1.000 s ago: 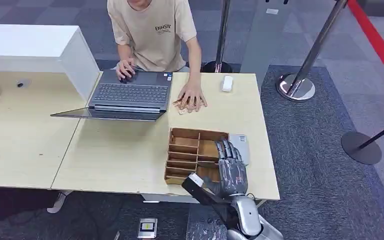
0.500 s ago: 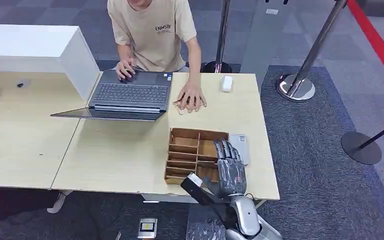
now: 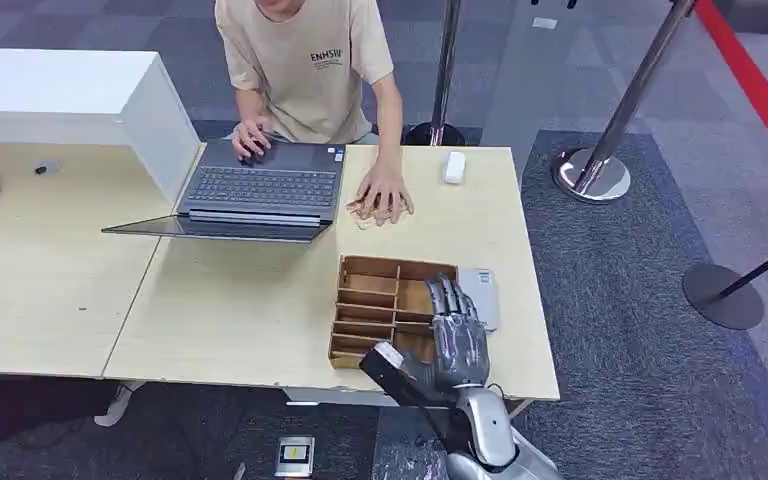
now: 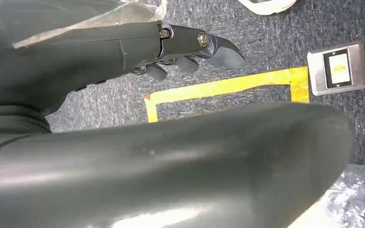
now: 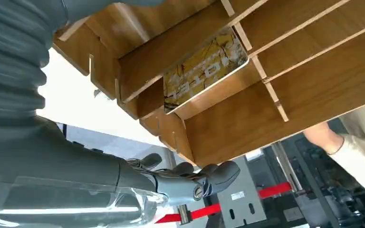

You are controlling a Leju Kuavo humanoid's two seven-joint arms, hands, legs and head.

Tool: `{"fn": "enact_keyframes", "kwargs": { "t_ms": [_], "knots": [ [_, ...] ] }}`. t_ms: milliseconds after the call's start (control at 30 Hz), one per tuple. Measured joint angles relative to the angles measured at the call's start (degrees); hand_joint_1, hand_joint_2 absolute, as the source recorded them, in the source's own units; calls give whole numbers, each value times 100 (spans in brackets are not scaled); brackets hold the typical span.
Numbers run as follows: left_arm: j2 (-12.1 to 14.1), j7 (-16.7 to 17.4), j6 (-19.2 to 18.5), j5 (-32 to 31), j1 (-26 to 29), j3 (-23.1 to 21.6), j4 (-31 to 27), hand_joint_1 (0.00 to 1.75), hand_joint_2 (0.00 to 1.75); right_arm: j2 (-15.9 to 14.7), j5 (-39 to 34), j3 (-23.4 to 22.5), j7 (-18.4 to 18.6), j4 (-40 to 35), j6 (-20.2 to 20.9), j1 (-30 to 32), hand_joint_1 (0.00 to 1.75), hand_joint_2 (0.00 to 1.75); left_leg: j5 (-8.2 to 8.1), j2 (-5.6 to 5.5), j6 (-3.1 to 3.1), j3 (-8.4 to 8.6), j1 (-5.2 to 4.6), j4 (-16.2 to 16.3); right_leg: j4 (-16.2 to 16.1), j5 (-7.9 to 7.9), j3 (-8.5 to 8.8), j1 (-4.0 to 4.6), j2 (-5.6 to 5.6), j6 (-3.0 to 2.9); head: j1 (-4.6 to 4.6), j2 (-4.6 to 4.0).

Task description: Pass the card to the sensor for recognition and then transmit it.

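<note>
Currently:
Task stage: early. The card (image 5: 204, 71) is standing in a compartment of the wooden organizer (image 3: 370, 300); it is not yet being gripped, presented or handed over.
Card location: in the right wrist view the yellow printed card is standing on edge inside one slot, against a divider. In the head view the exact slot cannot be resolved; the right hand is covering the near-right part of the organizer.
Sensor: the flat grey device (image 3: 480, 290) lying just beside the organizer, at 3 o'clock from it, is judged to be the reader. This is a judgement, not a confirmed reading.
Remaining steps: gripping the card, lifting it clear of the slot, holding it to the sensor, then passing it on, probably to the person (image 3: 305, 60) sitting at 12 o'clock behind the laptop (image 3: 260, 190).
Right hand (image 3: 452, 335): hovering over the organizer's 4 o'clock corner, fingers extended and apart, pointing toward 12 o'clock. It is holding nothing. Contact with the dividers cannot be confirmed.
Left hand (image 4: 185, 47): hanging above the carpeted floor, fingers extended, nearly straight. Nothing is showing in it; it is open.
Next move requirement: lowering the fingers into the narrow slot without catching the thin dividers.
</note>
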Motion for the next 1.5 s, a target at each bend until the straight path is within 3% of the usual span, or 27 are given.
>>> {"fn": "enact_keyframes", "kwargs": {
  "t_ms": [67, 100, 133, 167, 1333, 1367, 1400, 1433, 1500],
  "knots": [
    [0, 22, 2, -20, -2, -7, 0, 0, 0, 4, -42, -17, -2, 42, 0, -27, 0, 175, 0, 0, 0, 0, 0, 0, 0, 0, 0, 0, 0, 0, 0, 0],
    [0, 22, 7, -20, -3, -7, 0, 0, 0, 7, -50, -22, -7, 65, 0, -40, 143, 175, 0, 0, 0, 0, 0, 0, 0, 0, 0, 0, 0, 0, 0, 0],
    [0, 22, 9, -20, -5, -7, 0, 0, 0, 11, -50, -22, -11, 81, 0, -52, 171, 175, 0, 0, 0, 0, 0, 0, 0, 0, 0, 0, 0, 0, 0, 0],
    [0, 24, 9, -20, -6, -9, 0, 0, 0, 11, -52, -24, -11, 111, 2, -53, 175, 175, 0, 0, 0, 0, 0, 0, 0, 0, 0, 0, 0, 0, 0, 0],
    [-17, 28, 44, 4, -61, -9, 0, 0, 0, 103, -275, -70, -317, 682, -149, -264, 175, 175, 0, 3, 0, 5, 0, 0, 0, 0, 4, 0, 1, 0, 0, 0],
    [-17, 28, 44, 4, -61, -9, 0, 0, 0, 109, -278, -70, -319, 695, -160, -268, 154, 175, 0, 3, 0, 5, 0, 0, 0, 0, 4, 0, 1, 0, -2, 0],
    [-17, 28, 44, 4, -61, -9, 0, 0, 0, 114, -282, -70, -326, 706, -170, -271, 12, 175, 0, 3, 0, 5, 0, 0, 0, 0, 4, 0, 1, 0, 0, 0],
    [-17, 28, 44, 4, -61, -9, 0, 0, 0, 118, -284, -70, -325, 715, -181, -272, 0, 175, 0, 3, 0, 5, 0, 0, 0, 0, 5, 0, 1, 0, 0, 0],
    [-17, 28, 44, 4, -61, -9, 0, 0, 0, 131, -297, -72, -323, 732, -232, -273, 0, 175, 0, 3, 0, 6, 0, 0, 0, 0, 5, 0, 1, 0, 0, 0]
  ]
}}
